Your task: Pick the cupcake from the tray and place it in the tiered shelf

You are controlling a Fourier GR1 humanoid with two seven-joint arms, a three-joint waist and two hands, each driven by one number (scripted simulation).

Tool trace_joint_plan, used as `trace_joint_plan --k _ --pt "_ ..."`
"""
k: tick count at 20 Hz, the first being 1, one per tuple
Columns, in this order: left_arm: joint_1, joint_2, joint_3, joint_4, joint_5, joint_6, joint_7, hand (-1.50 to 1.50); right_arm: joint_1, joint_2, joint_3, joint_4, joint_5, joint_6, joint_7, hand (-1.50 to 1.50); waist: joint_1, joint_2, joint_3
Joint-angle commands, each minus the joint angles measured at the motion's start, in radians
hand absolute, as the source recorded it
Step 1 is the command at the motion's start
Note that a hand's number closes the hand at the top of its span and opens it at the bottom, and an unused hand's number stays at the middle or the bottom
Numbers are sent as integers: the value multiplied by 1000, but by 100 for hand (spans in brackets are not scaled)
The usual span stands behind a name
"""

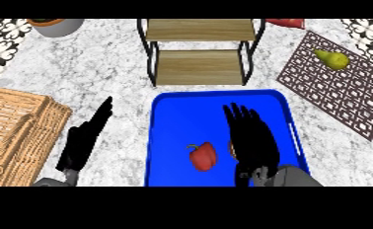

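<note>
One hand, the right (251, 139), was spread flat over the tray (175, 119), the cupcake (232, 149) barely seen beneath. Fingers would best be curled squarely round it before lifting toward the shelf (200, 50) at twelve o'clock.

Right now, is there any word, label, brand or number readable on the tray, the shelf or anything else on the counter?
None: no text shows on the blue tray, tiered shelf, wicker basket, patterned mat, red pepper or pear.

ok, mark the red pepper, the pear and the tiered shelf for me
red pepper (203, 156), head view, middle of its body on the blue tray.
pear (334, 59), head view, its wide lower half on the patterned mat.
tiered shelf (200, 67), head view, lower wooden board.
</note>
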Motion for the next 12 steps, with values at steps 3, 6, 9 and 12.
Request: trace_joint_plan --k 3,6,9,12 --pt "-4 -35 18 -9 -37 -2 21 0 27 66 -25 87 75 45 31 -150 0 1 0" --pt "-13 -24 71 54 -16 -62 -28 0 61 37 -41 26 110 98 31 -150 -4 1 0" --pt "59 -49 31 -79 -74 -2 50 0 97 36 -59 87 158 56 -58 -150 0 1 0" --pt "18 -21 98 -48 -55 -58 42 0 57 111 -76 47 175 154 16 -150 -1 0 0"
